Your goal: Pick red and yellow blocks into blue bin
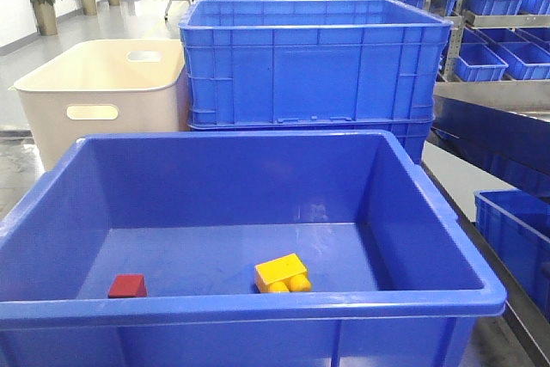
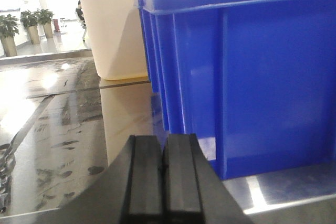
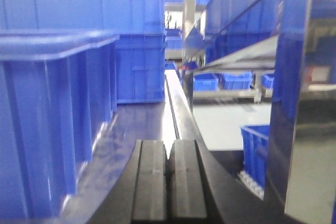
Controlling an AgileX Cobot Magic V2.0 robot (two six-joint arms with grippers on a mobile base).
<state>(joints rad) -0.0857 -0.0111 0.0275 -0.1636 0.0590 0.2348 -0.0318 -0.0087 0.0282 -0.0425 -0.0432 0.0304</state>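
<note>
Nearest the front camera is the blue bin (image 1: 258, 169), and everything else can be placed from it. Two blocks lie on its floor, close to its near wall: one red block (image 1: 127, 285) toward the bin's left side and one yellow block (image 1: 282, 274) near the middle, lying tipped so its round studs face the near wall; the two are well apart and neither touches a wall. Behind the bin stand two other tubs: one taller ribbed blue crate (image 1: 314, 58) directly behind, and one cream tub (image 1: 103, 92) with handle cut-outs behind and to the left. More blue crates fill the shelves (image 1: 494, 19) beyond and to the right of the bin. Both arms sit low outside the bin. The left gripper (image 2: 164, 177) is held level above the shiny tabletop (image 2: 58, 124) just beside the bin's outer left wall, its two black fingers (image 2: 144, 182) pressed together with nothing between them. The right gripper (image 3: 169, 174) lies level along the bin's right outer wall, pointing down the table edge, its fingers (image 3: 150, 179) likewise closed against each other and empty.
</note>
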